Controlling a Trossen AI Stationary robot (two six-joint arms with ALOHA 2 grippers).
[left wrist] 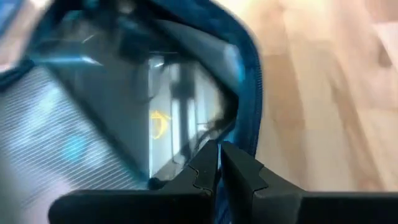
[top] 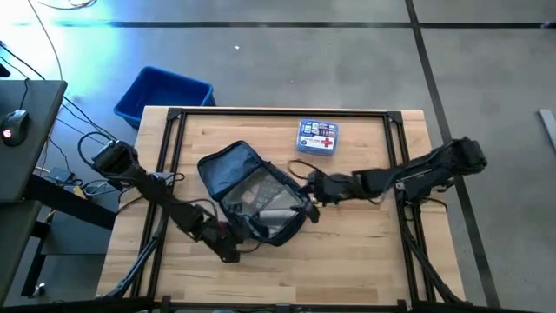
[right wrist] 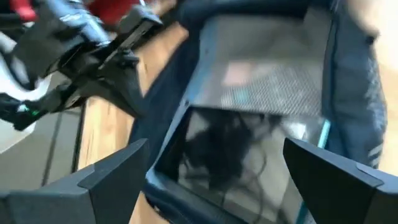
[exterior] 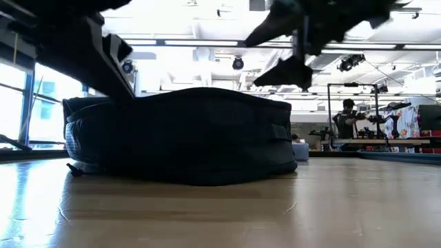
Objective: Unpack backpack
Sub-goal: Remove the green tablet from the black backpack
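The dark navy backpack [top: 252, 193] lies flat on the wooden table, unzipped, its flap turned back toward the far left. Inside it show a grey mesh pocket [right wrist: 267, 81] and a clear pouch of black cables [right wrist: 230, 155]. My left gripper [left wrist: 219, 163] is shut at the rim of the opening [left wrist: 249, 93], on the backpack's near left side [top: 228, 236]. My right gripper [right wrist: 224, 180] is open wide and slants down over the right side of the opening [top: 308, 189], with nothing between its fingers. In the low view it hangs above the backpack [exterior: 282, 48]. My left gripper's shut fingertips [left wrist: 208, 168] stand right at the blue-edged rim of the backpack's opening [left wrist: 239, 134]. Whether they touch or pinch that rim, I cannot tell; the fingers themselves hide the spot.
A blue and white first-aid box [top: 317, 137] lies on the table beyond the backpack, toward the far right. A blue plastic bin [top: 163, 94] stands on the floor past the far left corner. Bare wood stretches along the table's near edge [top: 347, 261].
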